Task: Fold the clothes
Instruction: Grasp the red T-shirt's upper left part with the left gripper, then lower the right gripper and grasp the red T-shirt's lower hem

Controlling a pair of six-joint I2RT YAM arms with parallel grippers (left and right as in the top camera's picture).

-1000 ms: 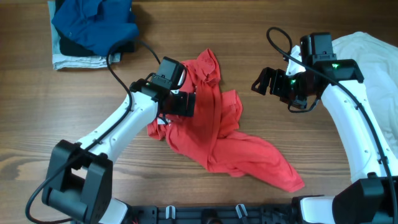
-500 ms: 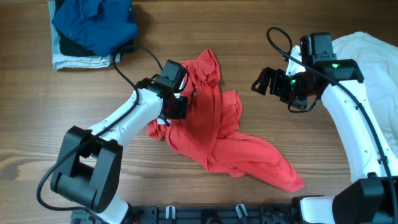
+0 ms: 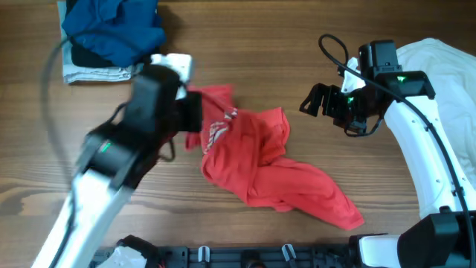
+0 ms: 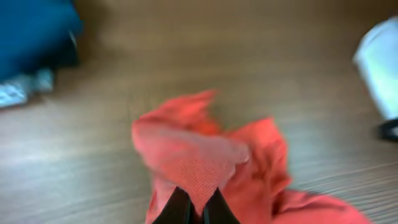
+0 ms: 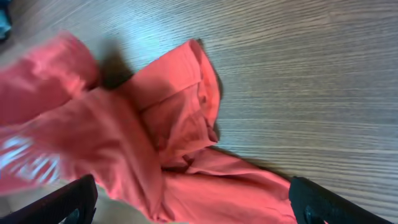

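Note:
The red T-shirt (image 3: 260, 167) lies crumpled mid-table, with white lettering (image 3: 216, 134) showing near its left edge. My left gripper (image 3: 195, 119) is raised and blurred at that left edge. In the left wrist view it (image 4: 198, 210) is shut on a pinched fold of the red T-shirt (image 4: 199, 158), which hangs from the jaws above the table. My right gripper (image 3: 326, 104) hovers open to the right of the shirt. Its fingers (image 5: 74, 199) stand wide apart above the bare table with nothing between them. A white shirt (image 3: 446, 67) lies at the far right.
A stack of blue and grey clothing (image 3: 111, 33) sits at the back left corner, seen as a blue blur (image 4: 31, 31) from the left wrist. Bare wooden tabletop (image 3: 297, 45) surrounds the red shirt. A black rail (image 3: 245, 257) runs along the front edge.
My left gripper shut on the red T-shirt and lifted up and to the left, dragging the shirt's upper part leftward and exposing white lettering. The right arm has stayed still.

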